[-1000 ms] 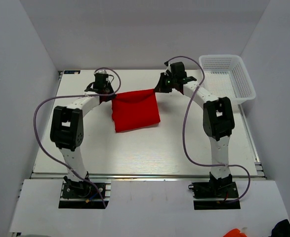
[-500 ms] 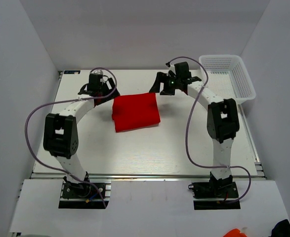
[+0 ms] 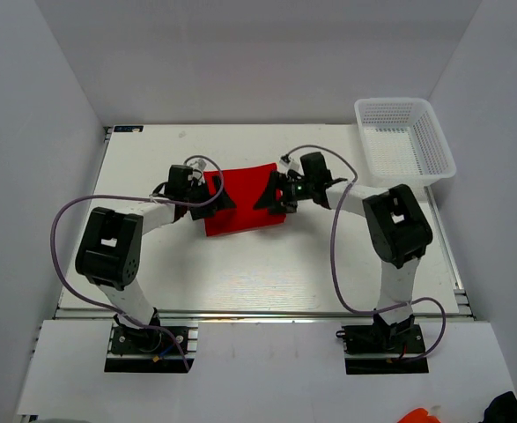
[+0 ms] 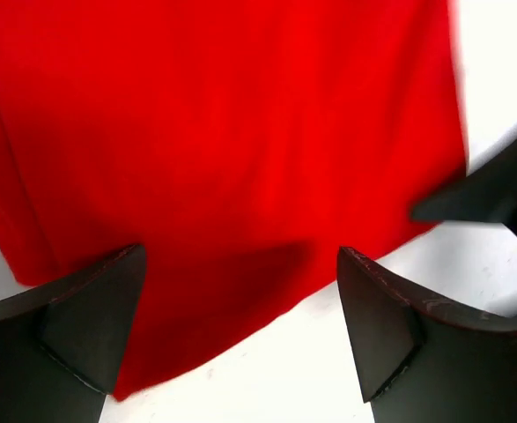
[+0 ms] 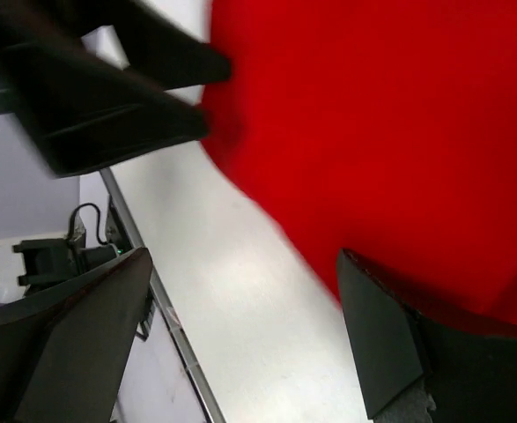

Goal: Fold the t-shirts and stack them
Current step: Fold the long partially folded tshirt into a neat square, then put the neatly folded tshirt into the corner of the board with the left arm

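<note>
The folded red t-shirt [image 3: 243,201] lies in the middle of the worktop [image 3: 240,273]. My left end effector [image 3: 216,198] and right end effector [image 3: 269,194] stand wide open over its left and right edges, holding nothing. I think both must pinch all layers evenly.

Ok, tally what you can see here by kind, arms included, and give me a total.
Shirt, red: 1
Basket, white: 1
Arms, left and right: 2
Total: 4
</note>
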Robot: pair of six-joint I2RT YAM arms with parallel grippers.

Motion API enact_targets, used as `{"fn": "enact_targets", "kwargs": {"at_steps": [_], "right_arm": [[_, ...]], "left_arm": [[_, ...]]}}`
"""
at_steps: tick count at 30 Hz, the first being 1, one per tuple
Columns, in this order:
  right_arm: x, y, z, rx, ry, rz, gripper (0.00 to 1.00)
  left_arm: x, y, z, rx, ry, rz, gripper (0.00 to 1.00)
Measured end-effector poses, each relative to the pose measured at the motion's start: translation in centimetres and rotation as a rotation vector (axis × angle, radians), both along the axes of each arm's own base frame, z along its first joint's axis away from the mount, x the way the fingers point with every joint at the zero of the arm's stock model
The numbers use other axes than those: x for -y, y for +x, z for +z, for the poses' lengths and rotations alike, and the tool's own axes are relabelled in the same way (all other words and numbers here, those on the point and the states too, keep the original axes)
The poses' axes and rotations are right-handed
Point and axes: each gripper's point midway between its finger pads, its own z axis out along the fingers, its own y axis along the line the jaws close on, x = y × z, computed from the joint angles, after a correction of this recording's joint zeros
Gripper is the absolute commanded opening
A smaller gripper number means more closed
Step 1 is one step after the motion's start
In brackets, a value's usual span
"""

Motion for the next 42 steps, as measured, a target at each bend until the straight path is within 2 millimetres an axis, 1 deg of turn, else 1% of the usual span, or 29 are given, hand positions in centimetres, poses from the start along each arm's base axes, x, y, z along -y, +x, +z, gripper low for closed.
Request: {"fn": "enact_targets", "kwargs": {"at_steps": [3,4,7,12,15,17,19,22,24,26,27,29,31,33,34,36,37,38,39,41,42], "right_arm": [[1.3,-0.4,-4.9,-0.127,-0.030,-0.046,0.90],[1.6,-0.5,-5.7,-0.159,-0.010,-0.049,0.90],[2.2,0.3,-5.4,-0.157,0.036,-0.072,0.90],[2.3,0.2,-5.2,-0.125,0.054,-0.061,0.90],[2.6,-0.2,-4.6,-0.075,0.031,-0.055,0.90],[3.2,-0.6,-3.3,-0.016,0.009,-0.042,0.90],[3.9,-1.2,-1.2,0.060,-0.003,-0.037,0.90],[4.9,-2.3,3.4,0.205,0.003,-0.029,0.90],[5.6,-2.9,6.2,0.295,0.008,-0.030,0.90],[6.3,-3.8,7.9,0.358,0.011,-0.036,0.90],[6.6,-4.3,8.2,0.374,0.009,-0.042,0.90],[7.5,-5.4,7.9,0.371,-0.014,-0.058,0.90],[8.1,-6.0,7.6,0.360,-0.038,-0.074,0.90],[8.5,-6.4,7.5,0.354,-0.054,-0.086,0.90],[8.7,-6.6,7.6,0.360,-0.056,-0.092,0.90],[9.1,-6.9,7.8,0.370,-0.062,-0.105,0.90],[9.3,-7.1,7.9,0.373,-0.067,-0.114,0.90],[9.5,-7.2,7.9,0.374,-0.075,-0.121,0.90],[9.6,-7.3,7.9,0.375,-0.078,-0.125,0.90],[10.1,-7.6,7.3,0.367,-0.101,-0.143,0.90],[10.4,-7.8,6.9,0.358,-0.113,-0.149,0.90]], "left_arm": [[-0.2,-1.9,-2.3,-0.061,0.002,-0.014,0.99],[-0.1,-2.1,-2.5,-0.060,-0.001,-0.019,0.99],[-0.4,-1.9,-2.5,-0.047,-0.008,-0.017,0.99],[-0.5,-2.1,-2.3,-0.029,0.010,-0.031,0.99],[-0.9,-2.4,-1.5,-0.014,0.042,-0.034,0.99],[-1.4,-2.5,-0.4,0.009,0.068,-0.018,0.99],[-2.2,-2.3,1.4,0.059,0.100,0.007,0.99],[-3.2,-1.8,4.1,0.143,0.140,0.034,0.99],[-3.9,-1.4,5.0,0.172,0.169,0.056,0.99],[-4.7,-1.1,4.6,0.168,0.203,0.078,0.99],[-5.0,-1.1,4.0,0.151,0.221,0.085,0.99],[-5.5,-1.0,2.3,0.105,0.260,0.094,0.98],[-5.8,-0.7,0.5,0.057,0.294,0.095,0.93],[-6.0,-0.4,-1.4,0.004,0.328,0.089,0.83],[-6.1,-0.2,-2.3,-0.016,0.341,0.085,0.79],[-5.9,0.0,-3.6,-0.046,0.355,0.068,0.68],[-5.9,0.0,-4.1,-0.057,0.359,0.060,0.64],[-5.7,0.3,-4.3,-0.056,0.361,0.052,0.62],[-5.6,0.7,-4.1,-0.045,0.361,0.046,0.55],[-5.4,1.4,-4.3,-0.038,0.362,0.035,0.49],[-5.3,1.7,-4.5,-0.040,0.365,0.028,0.40]]}}
